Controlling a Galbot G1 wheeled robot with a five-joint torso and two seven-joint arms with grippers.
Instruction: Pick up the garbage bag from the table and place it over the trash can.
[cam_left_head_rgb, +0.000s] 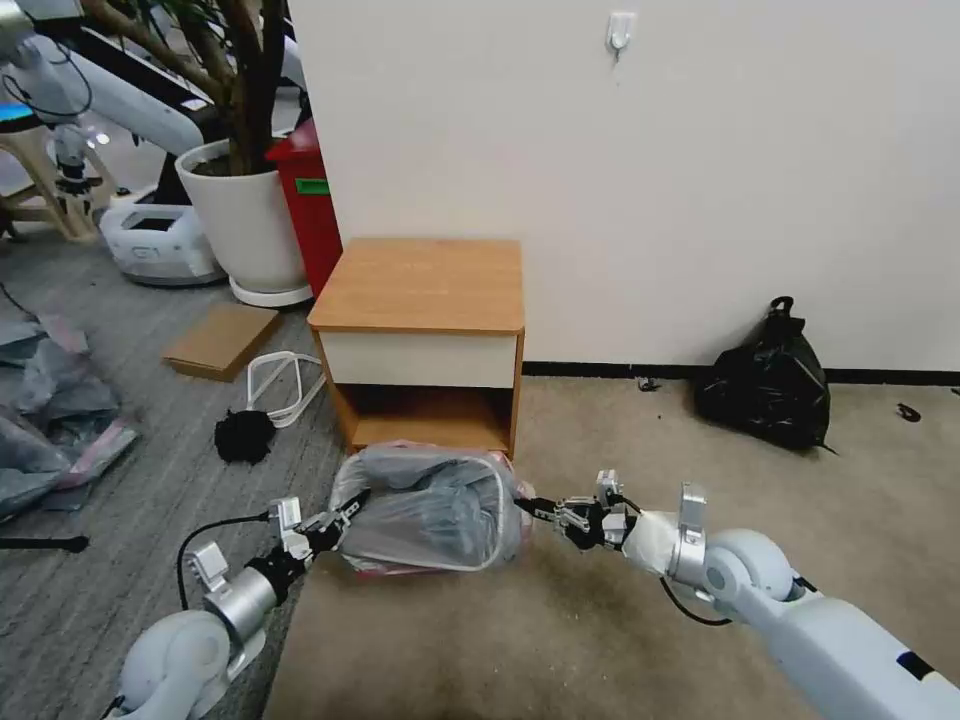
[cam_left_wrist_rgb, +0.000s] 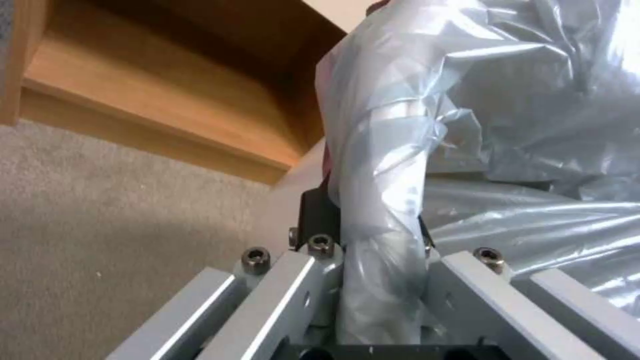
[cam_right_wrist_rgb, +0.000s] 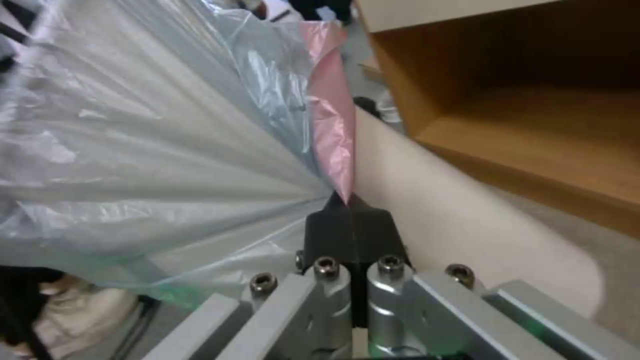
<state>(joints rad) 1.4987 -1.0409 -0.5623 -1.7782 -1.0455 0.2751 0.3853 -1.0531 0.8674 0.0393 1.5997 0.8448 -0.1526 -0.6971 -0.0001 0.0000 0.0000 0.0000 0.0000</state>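
garbage bag (cam_left_head_rgb: 435, 505) over trash can (cam_left_head_rgb: 490, 475), carpet (cam_left_head_rgb: 600, 640), white wall (cam_left_head_rgb: 700, 150)

White arms, silver wrist cuffs, black cables, each end effector black-tipped with grey screwed linkage bars.

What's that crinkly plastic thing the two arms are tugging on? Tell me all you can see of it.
It is the garbage bag, thin, wrinkled, translucent grey plastic with a pinkish-red band at its edge. It is stretched over the trash can, whose cream rim shows through, on the carpet in front of the table. The left claw pinches the can's rim through the bag on one side; the right claw pinches the pink edge on the other.
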